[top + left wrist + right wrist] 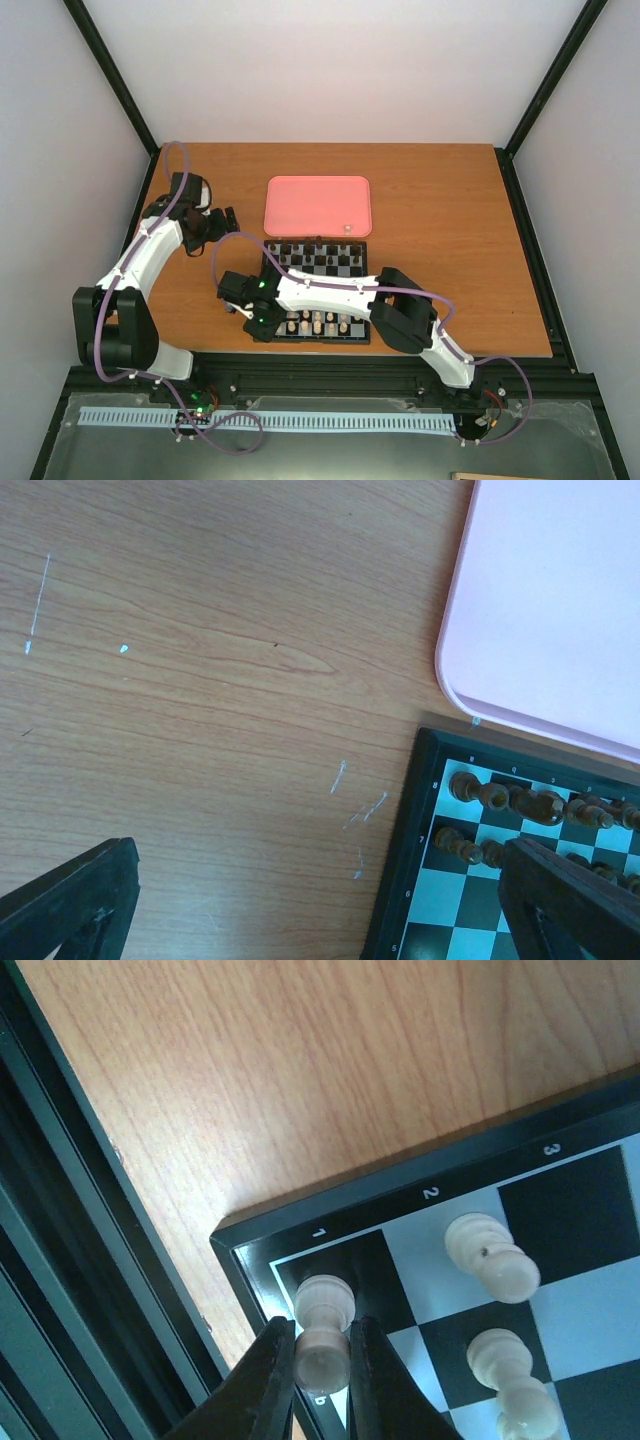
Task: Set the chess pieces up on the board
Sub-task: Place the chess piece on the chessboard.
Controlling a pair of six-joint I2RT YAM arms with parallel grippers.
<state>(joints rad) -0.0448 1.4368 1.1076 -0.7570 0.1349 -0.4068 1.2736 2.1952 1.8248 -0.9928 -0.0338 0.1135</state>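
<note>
Gripping a cream-white chess piece (322,1315) on the corner square by the printed "1", my right fingers (280,1380) are closed around it on the board (400,1192), whose border also reads "2" and "3". My left fingers (225,222) hang wide open over the scratched wooden bench (200,680), near the pink tray (560,600) and dark brown pieces (520,802). White walls (330,70) enclose the bench.

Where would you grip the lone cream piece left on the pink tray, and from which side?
Pinch its top from straight above. The chess piece sits alone on the pink tray, free all round; its pose is too small to tell.
</note>
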